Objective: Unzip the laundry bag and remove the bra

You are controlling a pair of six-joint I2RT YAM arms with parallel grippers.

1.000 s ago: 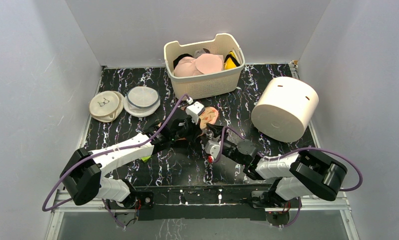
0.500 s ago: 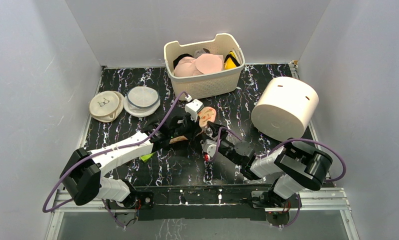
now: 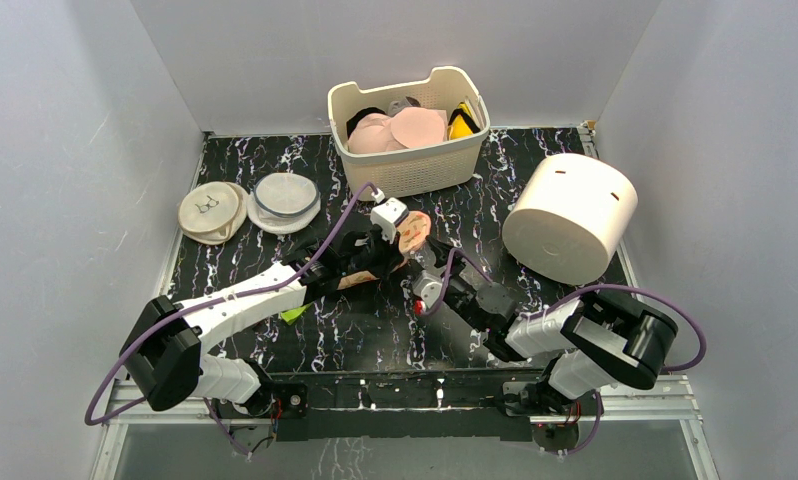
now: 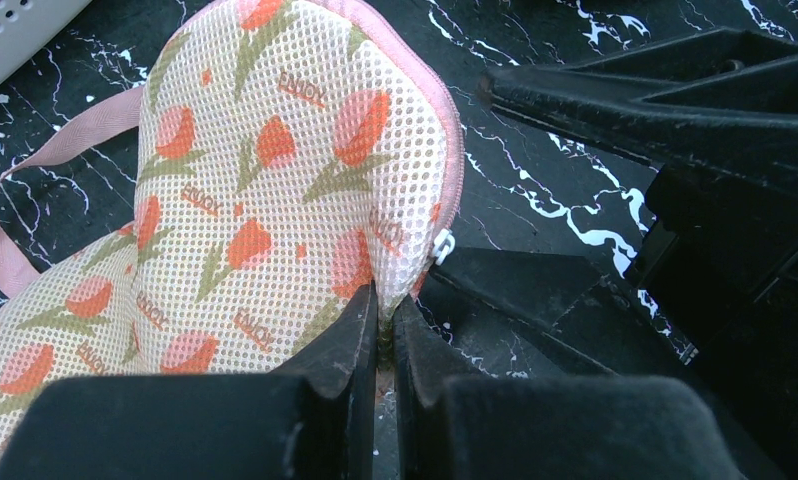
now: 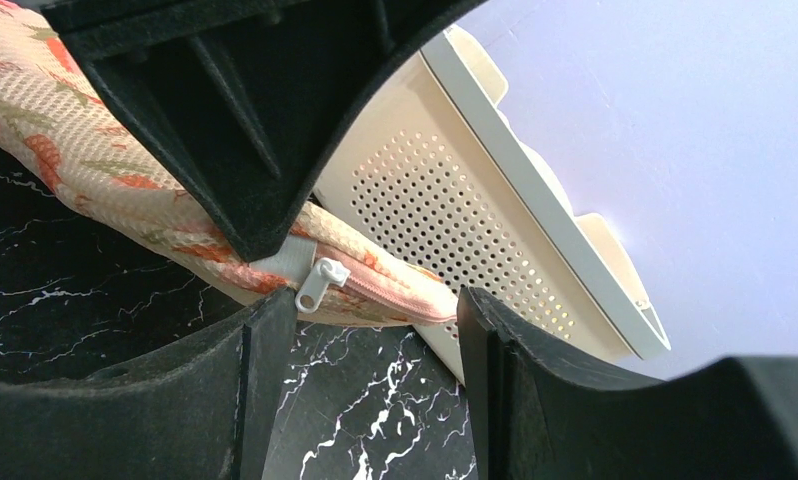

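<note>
The laundry bag [image 3: 415, 231] lies in the middle of the table, peach mesh with a red-orange print and pink edging. It fills much of the left half of the left wrist view [image 4: 275, 170]. My left gripper [image 4: 385, 305] is shut on the bag's near edge, just beside the white zipper pull [image 4: 441, 245], and holds that edge up. My right gripper [image 5: 375, 305] is open right beneath the closed pink zipper, with its left finger [image 5: 265, 340] close under the zipper pull [image 5: 320, 283]. The two grippers meet at the bag [image 3: 407, 262]. The bra is hidden.
A cream slotted basket [image 3: 415, 170] with pale pink cups and a yellow-and-black item stands behind the bag. A large white cylinder [image 3: 570, 215] lies on the right. Two round white mesh discs [image 3: 250, 205] lie at the far left. A small green thing [image 3: 293, 315] sits under my left arm.
My right arm has reached forward until its open gripper is at the bag's zipper. My left gripper has stayed shut on the bag's edge.
</note>
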